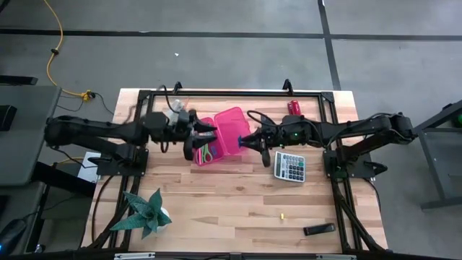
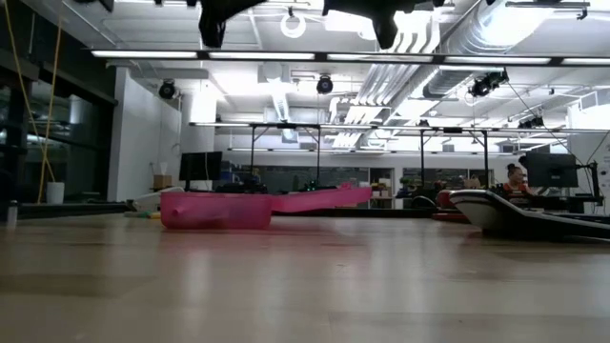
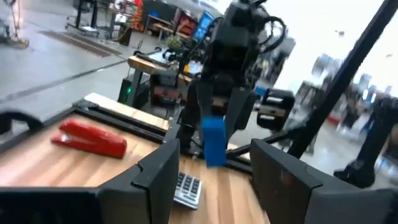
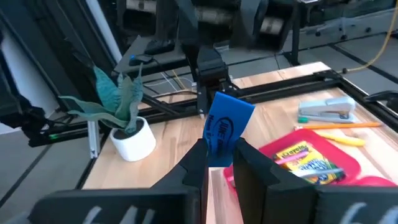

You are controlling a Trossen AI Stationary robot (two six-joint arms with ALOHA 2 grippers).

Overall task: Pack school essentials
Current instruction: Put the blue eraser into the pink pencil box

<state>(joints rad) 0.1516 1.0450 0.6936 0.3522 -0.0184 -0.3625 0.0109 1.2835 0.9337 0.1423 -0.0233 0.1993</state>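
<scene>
Wooden table (image 1: pixel 238 202), right claw (image 4: pixel 219 155) pinching blue eraser (image 4: pixel 225 127) over pink case (image 1: pixel 216 141), left claw (image 1: pixel 204 135) apparently spread beside it.

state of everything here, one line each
pink plastic pencil case: open, lid laid flat
blue rectangular eraser: upright, pinched in the right gripper above the case
left gripper: open, empty, over the case
yellow-and-green crayon box: lying inside the case
green-handled scissors: inside the case
grey calculator: flat on the table, outside the case
</scene>
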